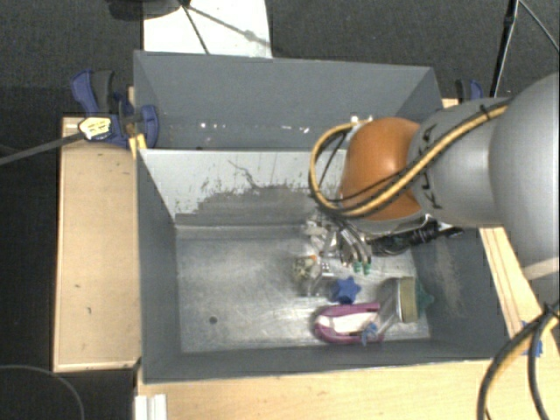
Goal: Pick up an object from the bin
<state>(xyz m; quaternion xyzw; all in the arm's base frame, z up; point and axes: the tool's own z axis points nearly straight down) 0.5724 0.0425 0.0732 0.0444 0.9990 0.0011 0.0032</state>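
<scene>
My hand (325, 256) hangs low in the grey metal bin (227, 296). A small blue star-shaped piece (347, 289) lies just nearward of it. Whether my hand is apart or together, I cannot tell.

The arm (477, 160) reaches leftward, gripper (324, 256) pointing down.

A single camera looks down on the grey metal bin (236, 296) from high above, tilted so that the inner face of the far wall (280, 94) shows broad. It stands back enough to take in the bin with a margin around it; the arm (516, 173) enters from the right.
</scene>
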